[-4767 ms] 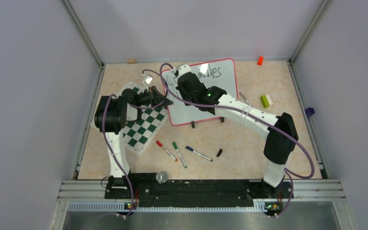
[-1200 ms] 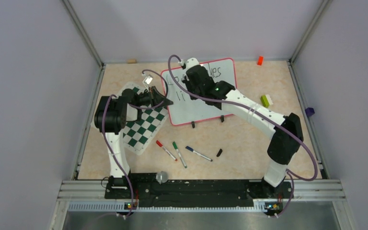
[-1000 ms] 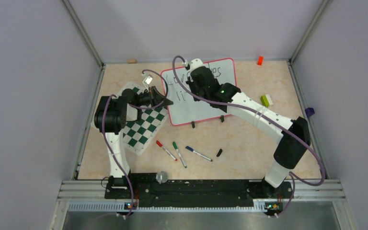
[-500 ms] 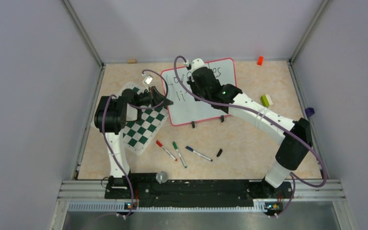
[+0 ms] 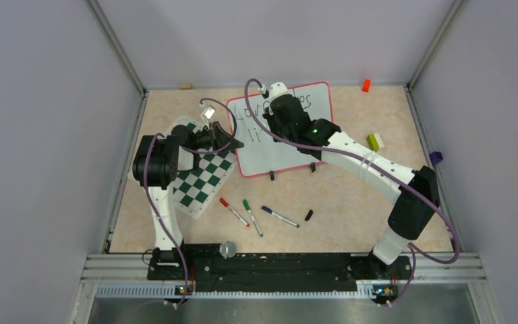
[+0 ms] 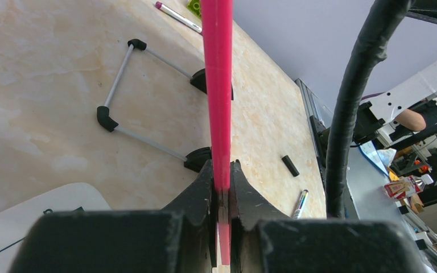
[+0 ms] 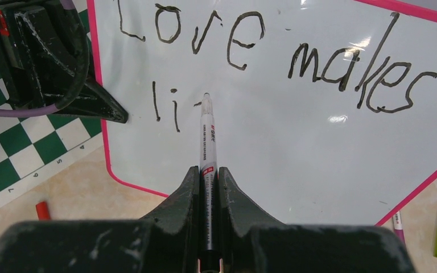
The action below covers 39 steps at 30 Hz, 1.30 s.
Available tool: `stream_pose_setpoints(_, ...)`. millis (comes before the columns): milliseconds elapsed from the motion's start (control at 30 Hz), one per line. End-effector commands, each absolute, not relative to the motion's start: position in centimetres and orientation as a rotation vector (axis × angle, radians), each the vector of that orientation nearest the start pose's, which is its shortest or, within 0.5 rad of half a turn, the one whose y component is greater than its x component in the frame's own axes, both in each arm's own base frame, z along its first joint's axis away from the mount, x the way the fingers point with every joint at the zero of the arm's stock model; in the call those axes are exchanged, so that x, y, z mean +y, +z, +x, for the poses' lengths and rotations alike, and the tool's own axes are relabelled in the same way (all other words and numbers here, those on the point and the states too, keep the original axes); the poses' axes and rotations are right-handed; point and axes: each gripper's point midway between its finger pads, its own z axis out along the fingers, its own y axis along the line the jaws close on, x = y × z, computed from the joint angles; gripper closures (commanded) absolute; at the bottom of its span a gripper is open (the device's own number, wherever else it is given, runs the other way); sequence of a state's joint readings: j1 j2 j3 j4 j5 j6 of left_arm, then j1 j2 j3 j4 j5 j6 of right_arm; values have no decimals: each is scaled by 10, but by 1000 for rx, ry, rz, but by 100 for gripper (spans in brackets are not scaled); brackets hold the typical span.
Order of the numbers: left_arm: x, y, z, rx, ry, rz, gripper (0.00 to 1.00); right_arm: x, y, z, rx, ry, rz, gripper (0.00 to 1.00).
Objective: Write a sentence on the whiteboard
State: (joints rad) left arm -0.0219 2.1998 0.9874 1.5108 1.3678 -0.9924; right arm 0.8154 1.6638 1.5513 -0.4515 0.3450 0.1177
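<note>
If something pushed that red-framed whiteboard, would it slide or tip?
Probably stiff: the glossy white board with the thin red frame shows no bend beneath the white-barrelled marker. It likely slides or tips easily, standing on small black feet and a thin wire stand, which may be why the left gripper clamps its edge.

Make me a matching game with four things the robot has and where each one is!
Things:
1. whiteboard
2. black marker
3. green-and-white checkered mat
4. orange block

Places:
A. alone in the far right corner
B. pinched by its red edge in the left gripper
C. clamped in the right gripper, tip at the writing
D. lying flat, left of the board in the top view

Pairs: 1-B, 2-C, 3-D, 4-A
</note>
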Motion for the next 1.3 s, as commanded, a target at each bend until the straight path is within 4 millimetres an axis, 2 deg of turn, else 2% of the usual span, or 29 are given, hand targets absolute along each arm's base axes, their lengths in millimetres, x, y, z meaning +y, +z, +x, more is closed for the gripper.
stream_pose_setpoints(0,-189,136,388,1518,-1511,785,100,318,272,374,1968,247,-503,100)
stream_pose_setpoints(367,-189,136,388,1518,-1511,786,100,334,268,382,1974,283,-526,100)
stream_pose_setpoints(633,-189,136,388,1518,-1511,787,100,328,262,381,2001,241,-531,100)
stream_pose_setpoints(867,-189,136,388,1518,-1511,787,100,322,249,376,2038,221,-537,100)
stream_pose_setpoints(1267,-189,136,388,1517,-1511,789,100,324,233,374,2080,215,-563,100)
